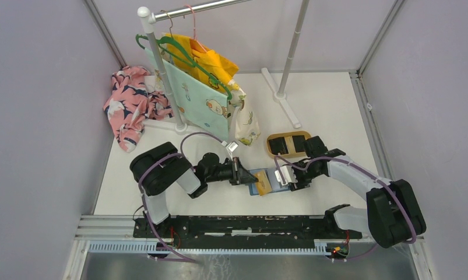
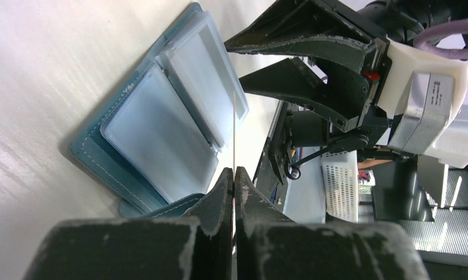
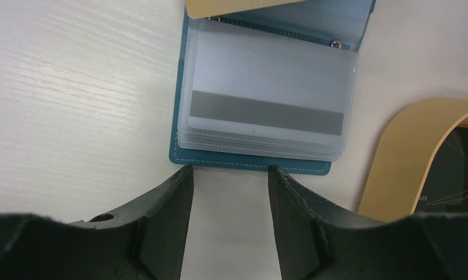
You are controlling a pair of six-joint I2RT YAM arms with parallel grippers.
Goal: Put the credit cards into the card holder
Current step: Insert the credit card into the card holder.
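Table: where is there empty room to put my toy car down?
Bare table lies back right, between the rack foot and the wall, and near left, beside the left arm. The middle is crowded: the left fingers and right fingers meet at the card holder, with the tan tray just behind. Flowered cloth fills back left.

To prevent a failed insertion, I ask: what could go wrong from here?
The thin tan card, pinched in the shut left gripper, may miss the clear plastic sleeves of the open teal leather-like card holder.
The open right gripper has not gripped the holder, so a push could slide it.
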